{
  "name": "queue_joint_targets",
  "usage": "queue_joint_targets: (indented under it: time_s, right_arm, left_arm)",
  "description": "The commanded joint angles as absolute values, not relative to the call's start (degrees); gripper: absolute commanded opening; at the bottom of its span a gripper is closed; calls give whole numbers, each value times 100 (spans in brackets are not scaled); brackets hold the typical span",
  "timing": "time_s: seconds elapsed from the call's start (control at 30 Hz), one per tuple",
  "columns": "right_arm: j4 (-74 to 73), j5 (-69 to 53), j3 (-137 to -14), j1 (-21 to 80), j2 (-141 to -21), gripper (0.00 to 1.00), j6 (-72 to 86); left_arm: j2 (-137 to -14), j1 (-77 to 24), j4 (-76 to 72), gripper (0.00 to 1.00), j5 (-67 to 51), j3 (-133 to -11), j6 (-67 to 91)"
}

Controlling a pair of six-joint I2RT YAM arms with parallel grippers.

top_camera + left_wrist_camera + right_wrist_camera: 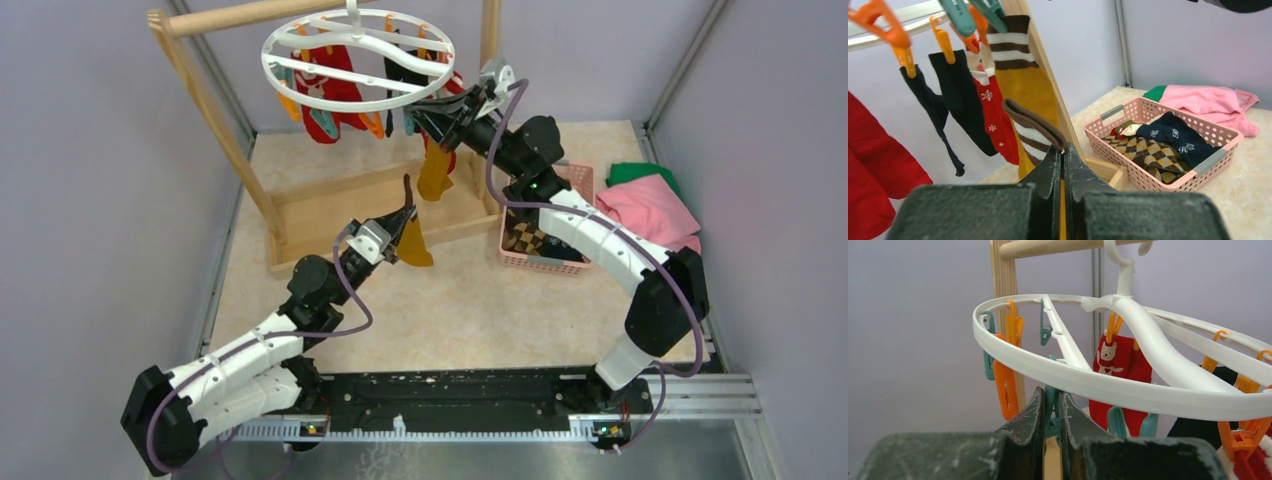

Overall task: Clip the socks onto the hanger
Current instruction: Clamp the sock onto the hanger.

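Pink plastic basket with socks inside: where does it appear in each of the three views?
Top external: pink plastic basket right of centre, left of the pink folded cloth.
Left wrist: right half, on the table.
Right wrist: not in it.
Shared landmark: white round plastic hanger.

- A robotics lab test cell: plain pale walls [90, 200] close in the back and both sides, joined at the corners by bare aluminium posts [686, 62].
- Two white-and-black robot arms, the left arm [245, 365] and the right arm [600, 240], are fixed to a black plate [450, 400] on a slotted metal rail [700, 395] at the near edge of the table [470, 310].
- Purple cables [489, 165] loop openly along the arms.
- The household items look like staged props on the stone-patterned table top: a small wooden rack [218, 130], a white ring hanger [340, 105] with socks [330, 75] clipped on, and a pink basket [1215, 135] of more.
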State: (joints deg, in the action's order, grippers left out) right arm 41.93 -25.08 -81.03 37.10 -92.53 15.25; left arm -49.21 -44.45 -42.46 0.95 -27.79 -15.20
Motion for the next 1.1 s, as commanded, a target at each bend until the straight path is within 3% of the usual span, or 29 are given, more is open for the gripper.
queue_joint_targets:
  time_s: [0.0,0.6,1.07]
  right_arm:
    - [3457,-2061,-8624,3906,-9119,0,1533]
    - [1814,115,-9211,4511,-8990,0,1431]
    - [1836,221,-9238,4544,-9000,0,1484]
  left_arm:
    - [-5164,-4261,-4415,0,-603,-3104,-1862]
    - [-5724,-3928,-5420,0,-61,-3106,-2804]
    - [-7078,-4360,-6868,0,1981,-3681,-4957]
